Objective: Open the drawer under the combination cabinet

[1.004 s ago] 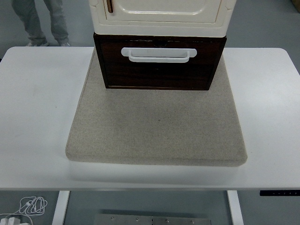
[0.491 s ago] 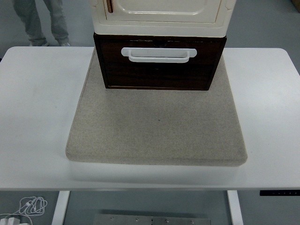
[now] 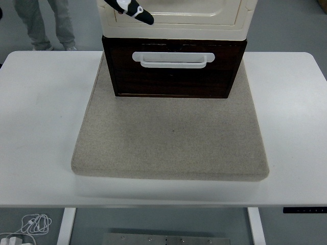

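Observation:
The combination cabinet stands at the back of the table: a cream upper unit on a dark brown wooden drawer. The drawer has a white bar handle on its front, and the front sits flush with the cabinet. A black part of my left hand with a white band shows at the top edge, in front of the cream unit and above the left end of the handle. Only this tip shows, touching nothing I can see. My right hand is out of view.
The cabinet rests on a beige mat on the white table. A person's legs stand beyond the table's far left corner. A white cable lies on the floor at the lower left.
A black and white tip of my left hand has come into view at the top, in front of the cream unit. The cabinet and drawer have not moved.

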Available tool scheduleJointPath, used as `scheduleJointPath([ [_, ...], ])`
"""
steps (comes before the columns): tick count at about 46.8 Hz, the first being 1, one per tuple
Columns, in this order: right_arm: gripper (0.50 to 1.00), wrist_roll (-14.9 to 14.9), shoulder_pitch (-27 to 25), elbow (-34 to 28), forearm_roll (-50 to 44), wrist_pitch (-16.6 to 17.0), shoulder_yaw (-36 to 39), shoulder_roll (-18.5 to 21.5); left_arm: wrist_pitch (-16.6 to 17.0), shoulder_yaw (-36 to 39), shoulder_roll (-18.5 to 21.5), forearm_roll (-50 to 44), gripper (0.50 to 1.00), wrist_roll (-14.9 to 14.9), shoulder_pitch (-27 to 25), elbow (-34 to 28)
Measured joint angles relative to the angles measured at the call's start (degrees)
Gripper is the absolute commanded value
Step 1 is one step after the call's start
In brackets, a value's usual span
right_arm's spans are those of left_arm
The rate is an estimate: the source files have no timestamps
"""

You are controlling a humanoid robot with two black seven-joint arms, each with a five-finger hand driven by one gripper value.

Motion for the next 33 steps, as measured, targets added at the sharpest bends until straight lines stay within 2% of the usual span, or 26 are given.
scheduleJointPath([
  [9,0.926,0.0,0.0,0.0,0.0,0.0,0.0,0.0,-1.0,5.7,-1.8,-0.4,1.000,5.4,-1.1,0.1],
  [14,0.926,0.0,0.0,0.0,0.0,0.0,0.0,0.0,-1.8,7.4,-2.5,-1.7,1.000,9.9,-3.1,0.5],
  [20,0.926,0.0,0.0,0.0,0.0,0.0,0.0,0.0,-2.8,8.9,-3.9,-3.1,1.000,13.8,-5.2,1.3],
  [26,0.926,0.0,0.0,0.0,0.0,0.0,0.0,0.0,-2.9,9.4,-7.2,-5.2,1.000,19.8,-6.1,5.7],
  [33,0.926,0.0,0.0,0.0,0.0,0.0,0.0,0.0,-3.2,11.8,-10.7,-5.5,1.000,21.6,-7.8,11.4],
])
